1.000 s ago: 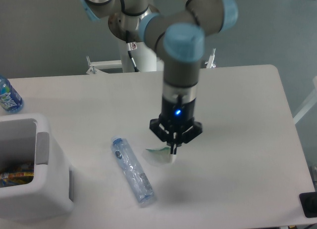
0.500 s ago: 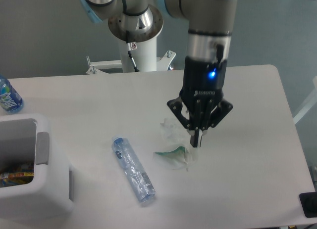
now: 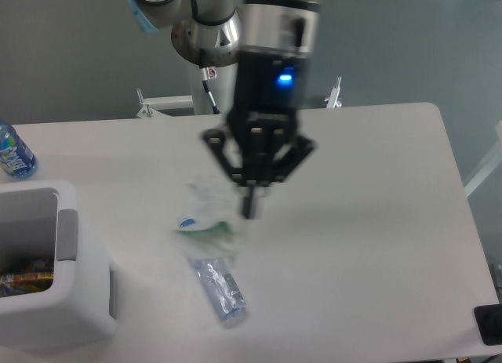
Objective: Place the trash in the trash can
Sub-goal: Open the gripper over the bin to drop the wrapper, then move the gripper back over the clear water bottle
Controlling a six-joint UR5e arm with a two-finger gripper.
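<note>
Fingers [image 3: 249,208] pinched on the wrapper [image 3: 205,219] have swung from centre frame leftward, nearer the trash can [image 3: 67,237]

Crumpled wrapper [image 3: 205,215] (blurred, green-marked) overlaps the flattened bottle [image 3: 217,281]; white trash can [image 3: 47,269] stands at left.

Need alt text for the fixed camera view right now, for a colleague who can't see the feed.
The arm's end effector, fingers closed, carries a blurred white wrapper with green marks above the white table, over the capped end of a flattened clear bottle. A white trash can sits front left, some litter inside. An upright blue-labelled bottle stands at the left edge.
</note>
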